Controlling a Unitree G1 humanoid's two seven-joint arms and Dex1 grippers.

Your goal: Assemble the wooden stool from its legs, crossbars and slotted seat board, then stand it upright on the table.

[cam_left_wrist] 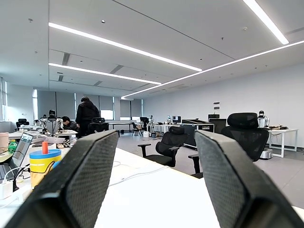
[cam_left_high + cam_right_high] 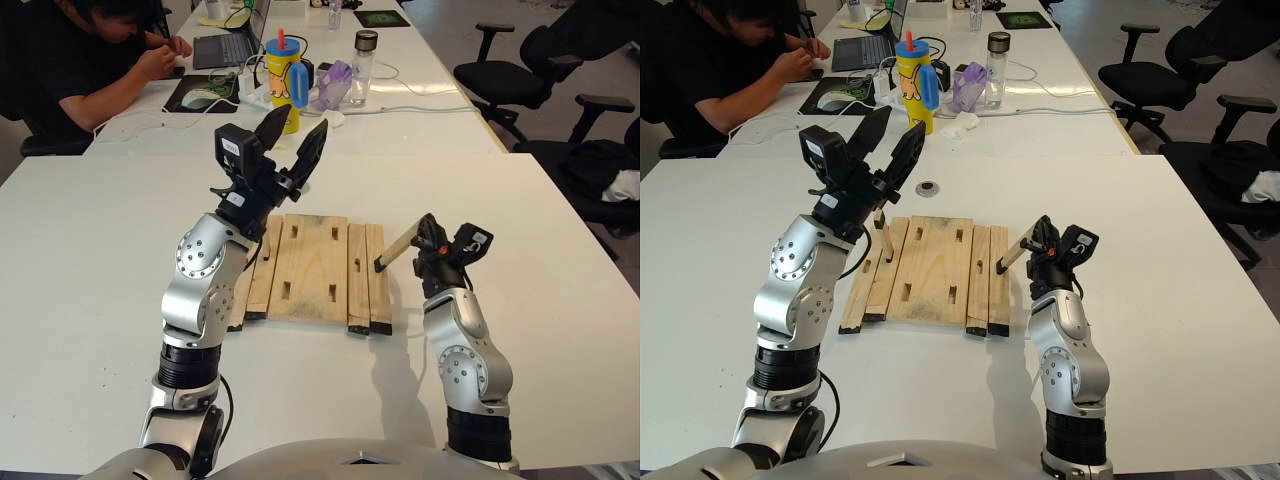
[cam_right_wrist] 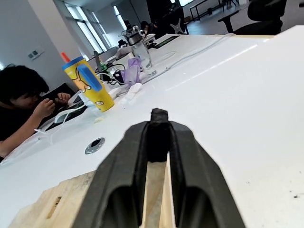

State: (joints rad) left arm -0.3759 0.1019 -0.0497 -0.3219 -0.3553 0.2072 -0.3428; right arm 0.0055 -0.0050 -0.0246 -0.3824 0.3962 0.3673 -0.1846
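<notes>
One wooden stick (image 2: 398,250) (leg or crossbar, can't tell) is pinched in right gripper (image 2: 432,243). Its long axis slants down twd slotted seat board (image 2: 310,265), free end over the board's right-edge strips. Board lies flat on table (image 2: 100,250). Left gripper (image 2: 290,140) is spread wide, empty, raised over the board's left side. Right arm looks nearer the right-hand slots.

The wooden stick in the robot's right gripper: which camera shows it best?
The left eye view: the wooden stick shows whole, slanting down from the right gripper. The right eye view shows the same; the right wrist view, a sliver between the fingers.
</notes>
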